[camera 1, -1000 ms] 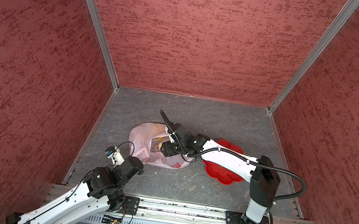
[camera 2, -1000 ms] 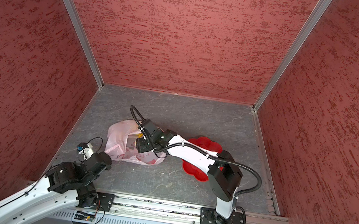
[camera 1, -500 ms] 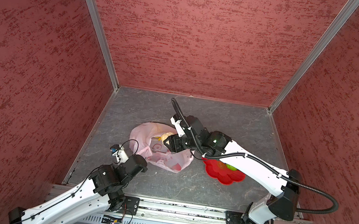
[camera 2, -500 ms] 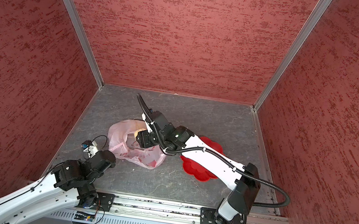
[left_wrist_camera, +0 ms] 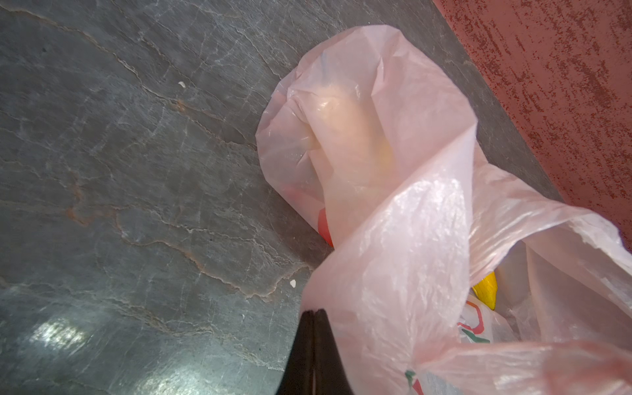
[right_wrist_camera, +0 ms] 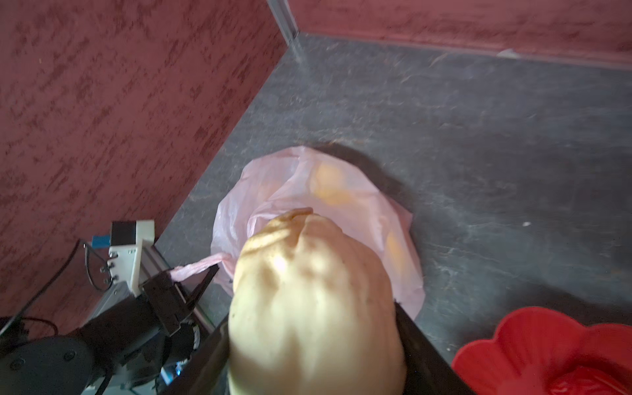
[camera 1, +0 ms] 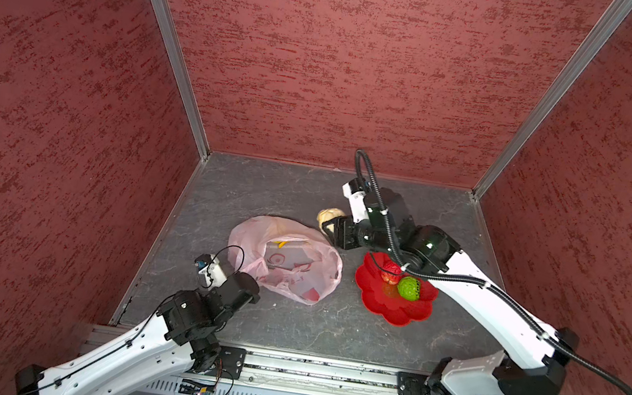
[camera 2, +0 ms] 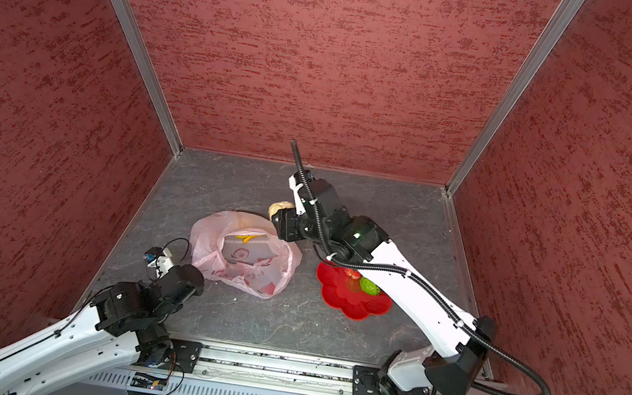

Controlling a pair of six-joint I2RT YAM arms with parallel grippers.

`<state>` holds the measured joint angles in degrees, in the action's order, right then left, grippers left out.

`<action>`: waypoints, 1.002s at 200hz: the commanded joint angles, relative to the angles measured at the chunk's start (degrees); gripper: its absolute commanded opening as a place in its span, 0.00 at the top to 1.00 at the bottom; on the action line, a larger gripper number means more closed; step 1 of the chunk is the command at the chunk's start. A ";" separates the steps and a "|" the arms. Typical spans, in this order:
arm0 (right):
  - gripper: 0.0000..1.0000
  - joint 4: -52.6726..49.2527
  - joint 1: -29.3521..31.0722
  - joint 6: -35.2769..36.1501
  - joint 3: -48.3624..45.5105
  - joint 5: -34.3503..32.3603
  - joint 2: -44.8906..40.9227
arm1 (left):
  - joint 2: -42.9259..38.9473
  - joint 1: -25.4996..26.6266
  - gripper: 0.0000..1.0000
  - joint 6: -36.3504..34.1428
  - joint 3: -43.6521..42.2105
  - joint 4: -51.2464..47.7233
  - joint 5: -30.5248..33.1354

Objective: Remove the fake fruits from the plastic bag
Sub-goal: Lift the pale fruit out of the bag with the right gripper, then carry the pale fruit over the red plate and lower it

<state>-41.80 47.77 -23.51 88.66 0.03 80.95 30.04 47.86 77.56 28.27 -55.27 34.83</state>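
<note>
While the right end effector (camera 1: 330, 226) clamps a beige fruit (right_wrist_camera: 314, 301) just beyond the plastic bag (camera 1: 283, 267), the left end effector (right_wrist_camera: 195, 278) is pinched shut on its handle (right_wrist_camera: 196, 267). The fruit is best carried level to the bare lobes of the red plate (camera 1: 394, 315), clear of the green fruit (camera 1: 409, 288) and red fruit (camera 1: 391, 269). Open worktop (camera 1: 329, 326) surrounds them, with the walls (camera 1: 322, 82) well apart.

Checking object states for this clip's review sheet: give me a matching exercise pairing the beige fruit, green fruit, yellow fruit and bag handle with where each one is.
Things:
1. beige fruit
2. green fruit
3. yellow fruit
4. bag handle

Places:
A. on the red plate
B. inside the plastic bag
C. pinched by the shut left end effector
D. gripped by the right end effector

Pairs: 1-D, 2-A, 3-B, 4-C.
</note>
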 commanded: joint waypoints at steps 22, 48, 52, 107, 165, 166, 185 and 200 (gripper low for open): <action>0.49 -0.22 -9.51 -0.56 -8.24 -5.42 -6.42 | 0.37 -0.37 1.00 -0.96 0.47 0.97 0.15; 0.49 0.94 -16.32 -0.84 -14.90 -5.76 -8.77 | 0.37 -0.91 1.00 -1.49 0.12 1.39 -0.35; 0.49 1.28 -17.21 -0.82 -16.00 -5.81 -9.06 | 0.37 -1.09 1.00 -1.70 0.12 1.45 -0.47; 0.49 7.57 -26.93 -0.33 -29.72 -7.93 -9.43 | 0.22 -2.33 1.00 -2.81 0.16 1.56 -1.43; 0.49 11.70 -31.50 3.13 -35.10 -12.40 -4.25 | 0.54 -2.91 1.00 -2.96 0.17 1.74 -1.93; 0.49 11.77 -31.60 3.19 -35.17 -12.55 -4.12 | 0.59 -2.97 1.00 -2.95 0.14 1.74 -1.95; 0.49 12.63 -32.08 3.79 -35.53 -13.41 -2.37 | 0.72 -3.28 1.00 -3.19 0.19 1.90 -2.15; 0.49 12.89 -32.20 4.08 -35.62 -13.55 -1.15 | 0.72 -3.45 1.00 -3.35 0.18 1.91 -2.31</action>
<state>-32.08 16.14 -21.08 53.41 -10.83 78.52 30.63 44.93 75.79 28.27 -53.93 32.93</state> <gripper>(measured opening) 0.619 0.046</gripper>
